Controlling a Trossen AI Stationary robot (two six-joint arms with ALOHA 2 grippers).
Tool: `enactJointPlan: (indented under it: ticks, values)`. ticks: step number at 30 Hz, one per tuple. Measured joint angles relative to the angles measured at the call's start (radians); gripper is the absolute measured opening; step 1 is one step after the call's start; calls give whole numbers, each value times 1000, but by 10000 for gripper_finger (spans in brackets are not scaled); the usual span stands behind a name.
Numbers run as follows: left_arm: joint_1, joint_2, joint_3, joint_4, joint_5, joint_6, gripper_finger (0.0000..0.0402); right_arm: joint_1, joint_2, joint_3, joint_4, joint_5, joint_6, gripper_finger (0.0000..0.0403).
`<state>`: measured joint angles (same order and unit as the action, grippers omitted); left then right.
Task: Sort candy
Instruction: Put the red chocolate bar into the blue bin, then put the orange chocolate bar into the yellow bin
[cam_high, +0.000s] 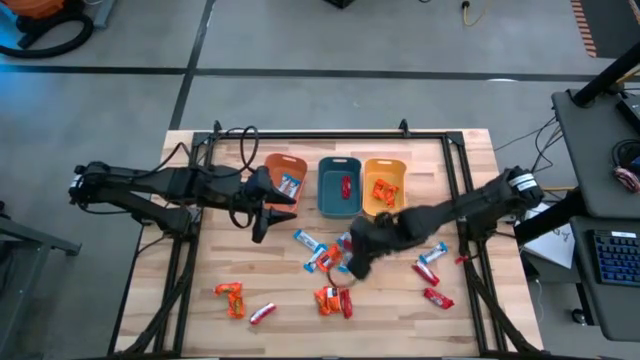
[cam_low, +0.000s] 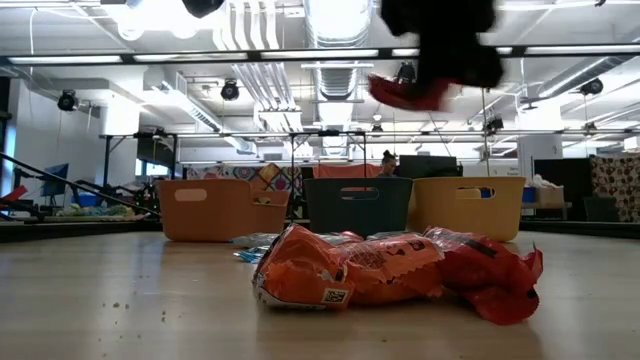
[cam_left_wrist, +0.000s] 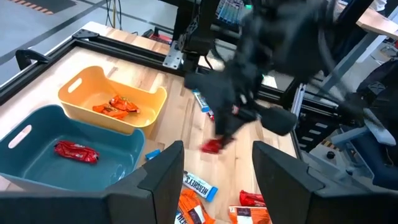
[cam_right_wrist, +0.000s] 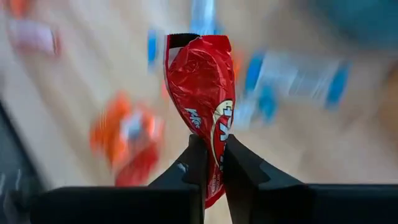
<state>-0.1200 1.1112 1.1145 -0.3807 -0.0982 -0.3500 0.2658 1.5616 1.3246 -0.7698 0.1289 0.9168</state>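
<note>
Sorting is only partly done. Three bins are set in a row at the twelve o'clock side of the table (cam_high: 200, 300). Two blue-and-white candies are seen in the orange bin (cam_high: 272, 165), one red candy (cam_high: 346, 186) in the teal bin (cam_high: 326, 167), and orange candy (cam_high: 384, 190) in the yellow bin (cam_high: 402, 172).

A red candy (cam_right_wrist: 204, 93) is held up off the wood by the right tool (cam_right_wrist: 212, 163), near the middle of the table. Its fingers are closed tight on the wrapper's end.

The left tool (cam_left_wrist: 214, 165) is kept at about ten o'clock, next to the orange bin. Its fingers are part open and nothing is held.

Much candy is left on the wood: blue-and-white pieces (cam_high: 310, 242) near the middle, an orange and red pile (cam_high: 333, 300) at six o'clock, an orange piece (cam_high: 231, 297) and a red piece (cam_high: 262, 314) at seven o'clock, and more pieces (cam_high: 431, 272) at four o'clock. Most of the job is judged to be still ahead.
</note>
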Motion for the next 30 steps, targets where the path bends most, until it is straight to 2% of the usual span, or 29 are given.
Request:
enactJointPlan:
  ticks: [3,5,9,13,18,30]
  values:
    - [0,1,0,0,0,0,174,-79,0,61,6,150,-43,28]
    - [0,1,0,0,-11,0,174,-149,-1,79,25,204,-45,28]
    - [0,0,0,-1,-24,-3,174,-297,-1,74,111,210,15,29]
    - [0,1,0,-4,-24,-8,174,-388,-1,53,178,205,43,40]
    - [0,1,0,-42,-24,-36,174,-425,-1,54,184,212,23,65]
    - [0,1,0,-89,-24,-53,174,-426,-1,55,185,208,15,140]
